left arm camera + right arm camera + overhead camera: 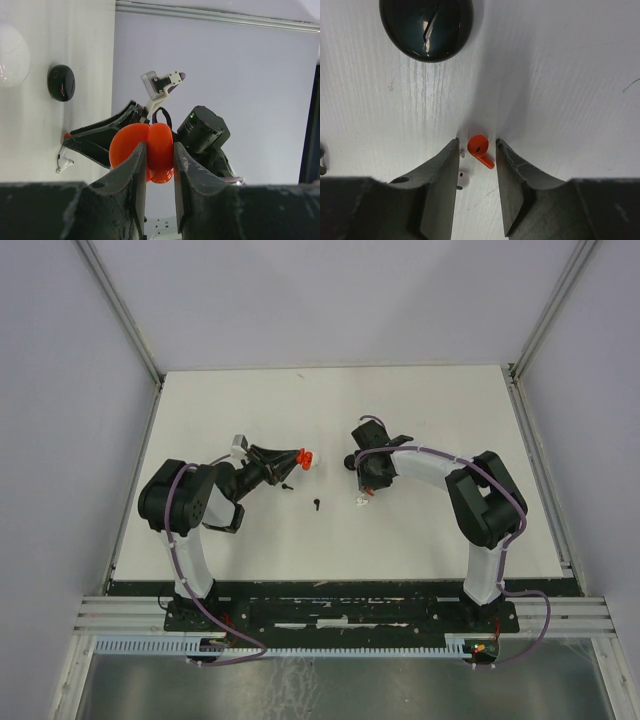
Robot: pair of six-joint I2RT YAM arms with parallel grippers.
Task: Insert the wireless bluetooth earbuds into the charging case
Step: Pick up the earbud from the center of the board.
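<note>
**Two claws, one red earbud in the middle**

The left claw (160,146) is squeezed tight on the orange charging case (131,146). The case is up off the table (430,530), pinched between both fingers. It shows two round halves side by side.

The right claw (477,142) points down at the table. Its fingers are partly apart. The red earbud (478,147) lies flat on the table right between the fingertips. There is a thin gap on each side of it, so the claw has not got hold of it. A white earbud (463,176) lies just beside one finger, a bit closer to the wrist than the red one. A shiny black case (426,25) sits on the table past the fingertips, well apart from them.

From above, the two claws face each other over the middle of the table. Two black earbuds (286,485) lie on the table between the claws. One is just beside the left claw. The other (317,505) is a little nearer the arm bases.
</note>
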